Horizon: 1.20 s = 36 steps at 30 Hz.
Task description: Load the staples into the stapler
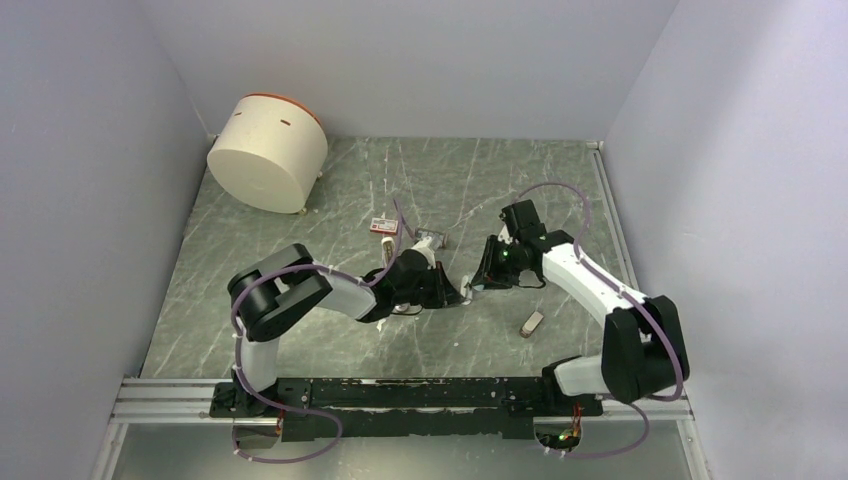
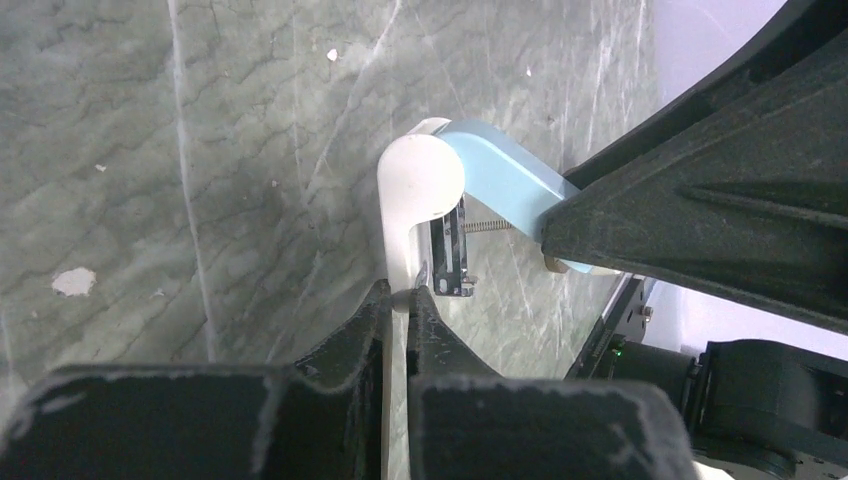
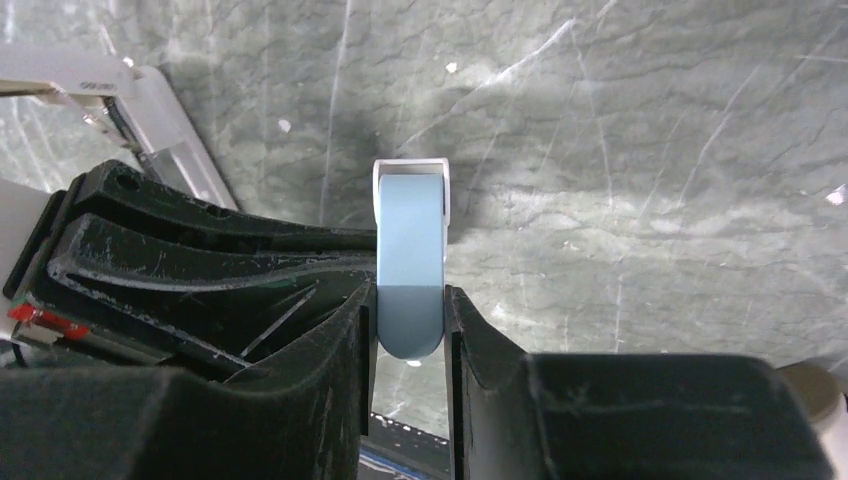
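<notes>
Drum (image 1: 268, 150), white with an orange rim, lies tipped at the far left back of the green marbled table (image 1: 200, 300). Staples box (image 1: 385, 227), red with a white label, lies flat on the table left of centre, untouched and apart from both grippers. Just right of it sits a small grey-white piece (image 1: 428, 240), too small to identify. Left gripper (image 2: 402, 295) is clamped on the thin edge of the stapler (image 2: 420, 175), with both fingers pressed onto the white body. The stapler is at mid-table between the two grippers and hinged open in a V. Its blue arm (image 2: 505, 180) is swung away from the white body, exposing the spring (image 2: 487, 226) and metal magazine (image 2: 450, 250) in the gap. It is unclear whether the stapler touches the table. Right gripper (image 3: 410, 300) is clenched on the blue arm, one finger on each side, facing the left gripper and close to it. A pale oblong piece (image 1: 532, 323) lies alone on the table nearer the right arm's base, well apart from the stapler.
</notes>
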Each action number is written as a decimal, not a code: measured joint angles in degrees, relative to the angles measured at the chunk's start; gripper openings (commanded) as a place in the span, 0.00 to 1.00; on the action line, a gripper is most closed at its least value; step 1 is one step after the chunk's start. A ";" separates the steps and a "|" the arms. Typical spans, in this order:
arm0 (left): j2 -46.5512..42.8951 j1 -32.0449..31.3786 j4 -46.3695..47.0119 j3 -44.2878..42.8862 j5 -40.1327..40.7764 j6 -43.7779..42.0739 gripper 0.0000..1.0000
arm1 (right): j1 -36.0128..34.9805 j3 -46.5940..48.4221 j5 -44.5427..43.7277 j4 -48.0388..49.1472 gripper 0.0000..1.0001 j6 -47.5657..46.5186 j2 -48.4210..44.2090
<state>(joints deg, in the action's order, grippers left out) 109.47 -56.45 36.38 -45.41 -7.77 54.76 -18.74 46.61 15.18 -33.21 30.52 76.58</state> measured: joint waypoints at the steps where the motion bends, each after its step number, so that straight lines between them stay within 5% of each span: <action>1: 0.33 0.00 -0.13 -0.35 0.02 -0.09 0.05 | 0.00 0.72 -0.33 -0.42 0.29 -0.20 0.81; 23: 2.84 -0.37 -2.58 -2.67 -0.87 0.04 0.05 | 0.15 6.21 -5.16 4.44 0.36 -4.02 10.29; 28: 3.06 -0.37 -2.86 -2.95 -1.40 0.63 0.05 | 0.20 5.99 -5.11 6.27 0.44 -4.35 10.95; 36: 3.06 -0.09 -5.57 -4.09 -1.95 2.69 0.22 | 0.22 4.39 -4.26 7.87 0.58 -4.79 10.95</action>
<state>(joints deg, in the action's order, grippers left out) 112.53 -56.53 30.81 -49.50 -9.72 57.45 -18.52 51.00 10.92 -25.34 25.74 87.53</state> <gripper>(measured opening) 0.175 0.551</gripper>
